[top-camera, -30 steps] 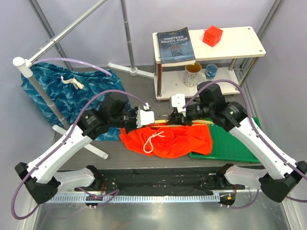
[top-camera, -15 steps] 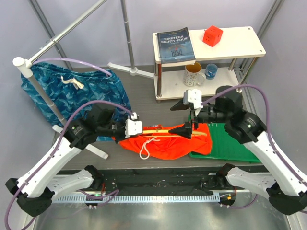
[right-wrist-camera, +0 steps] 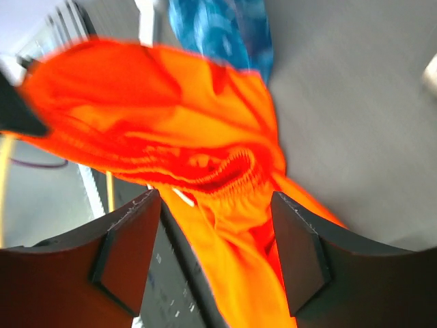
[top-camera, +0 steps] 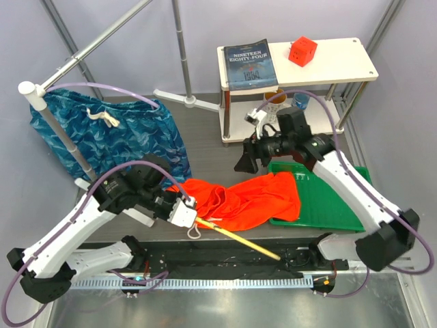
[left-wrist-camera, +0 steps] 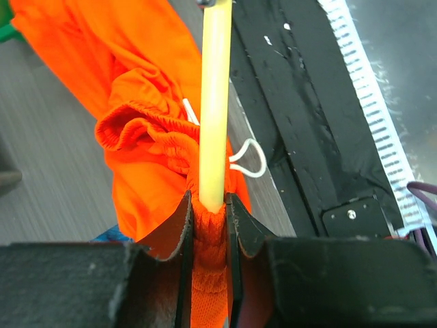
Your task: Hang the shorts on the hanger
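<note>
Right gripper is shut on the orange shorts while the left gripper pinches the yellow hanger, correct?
Not quite. The right gripper is open and holds nothing, clear of the shorts, as the right wrist view shows. The left gripper does pinch the hanger.

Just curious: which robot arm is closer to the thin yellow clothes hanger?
Left. The left gripper clamps the thin yellow hanger and some fabric of the bright orange-red shorts; the right gripper hangs open above the shorts, off the hanger.

Shorts orange-red; hanger yellow; mat green; other shorts blue, wave-patterned.
</note>
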